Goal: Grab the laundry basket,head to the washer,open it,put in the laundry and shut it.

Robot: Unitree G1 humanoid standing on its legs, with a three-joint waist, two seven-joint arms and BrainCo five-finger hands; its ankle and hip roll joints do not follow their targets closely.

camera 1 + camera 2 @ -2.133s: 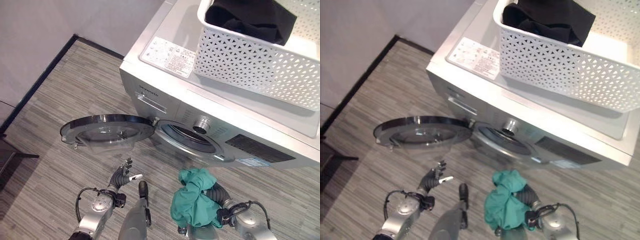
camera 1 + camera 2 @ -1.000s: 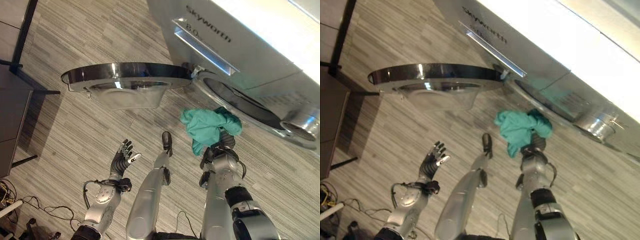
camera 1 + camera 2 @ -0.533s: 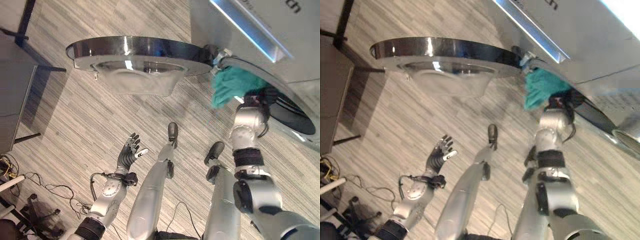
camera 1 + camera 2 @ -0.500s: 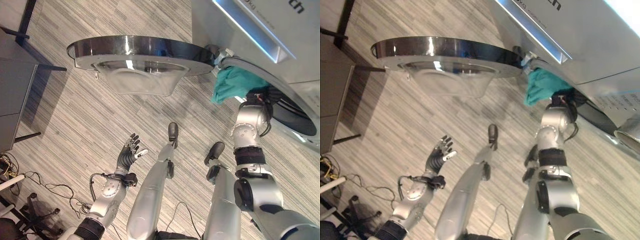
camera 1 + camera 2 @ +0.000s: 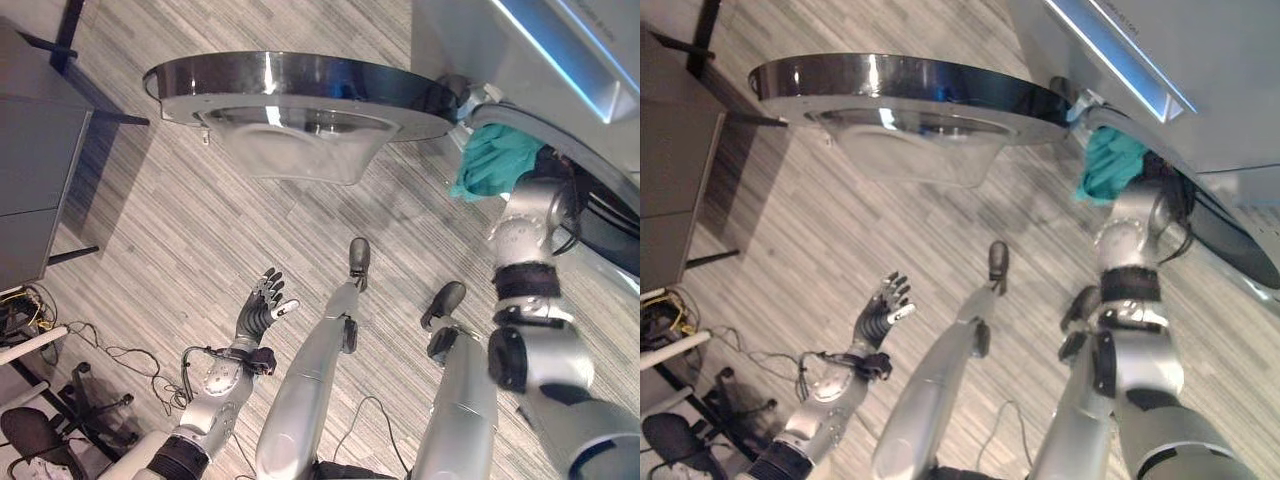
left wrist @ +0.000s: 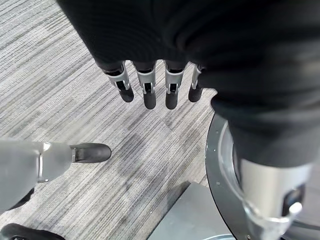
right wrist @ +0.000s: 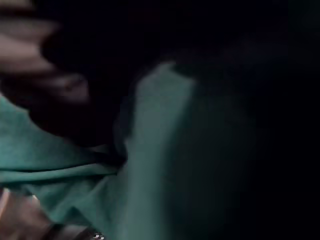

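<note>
The silver washer (image 5: 530,45) stands at the upper right with its round glass door (image 5: 300,90) swung wide open to the left. My right hand (image 5: 545,185) reaches up to the dark drum opening (image 5: 610,235), shut on a bunched teal cloth (image 5: 495,160) that hangs at the opening's rim next to the hinge. In the right wrist view the teal cloth (image 7: 75,170) lies close against the hand with darkness beyond it. Low over the floor my left hand (image 5: 262,310) is open, and its fingers (image 6: 147,90) are straight with nothing in them.
The open door juts out over the striped grey floor (image 5: 200,230). A dark cabinet (image 5: 40,170) stands at the left. A chair base and loose cables (image 5: 60,420) lie at the lower left.
The view has swung lower and closer to the washer front. My right hand has carried the teal cloth down to the drum opening. The left hand keeps its open pose.
</note>
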